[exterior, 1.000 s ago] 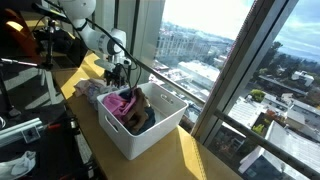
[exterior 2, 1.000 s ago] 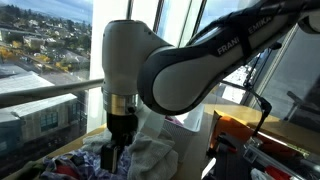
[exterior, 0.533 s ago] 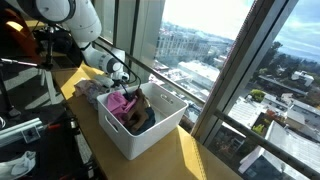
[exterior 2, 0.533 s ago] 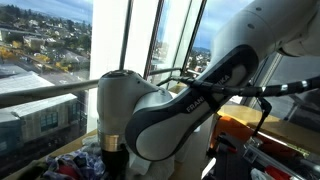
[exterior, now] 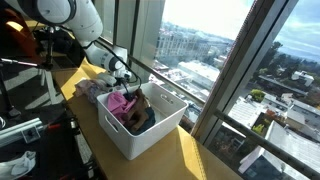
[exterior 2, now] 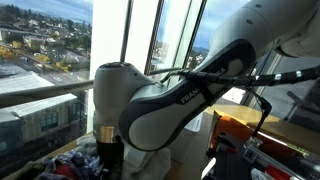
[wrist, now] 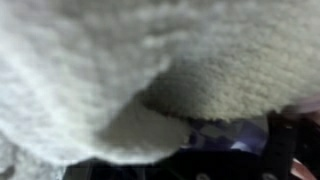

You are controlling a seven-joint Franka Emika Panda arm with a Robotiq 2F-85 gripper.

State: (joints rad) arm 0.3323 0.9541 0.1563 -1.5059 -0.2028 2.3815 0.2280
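Soft, light, limp cream fleece cloth point(wrist: 95, 65) heaped beside white basket point(exterior: 140, 138): pinch at a raised fold; gripper point(exterior: 121, 80) closure impossible to tell, buried in fabric.

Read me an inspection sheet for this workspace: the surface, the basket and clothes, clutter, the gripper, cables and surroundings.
Surface: wooden table by the window, bare past the basket.
Job's things: white basket holding a pink cloth and darker clothes; a pale fuzzy cloth fills the wrist view.
Clutter: grey cloth heaped beside the basket; dark equipment at the table's edge.
Grippers: gripper low over the clothes at the basket's far end; fingers hidden, open or shut cannot be told.
Cables: black cable along the arm.
Surroundings: tall windows, city outside.
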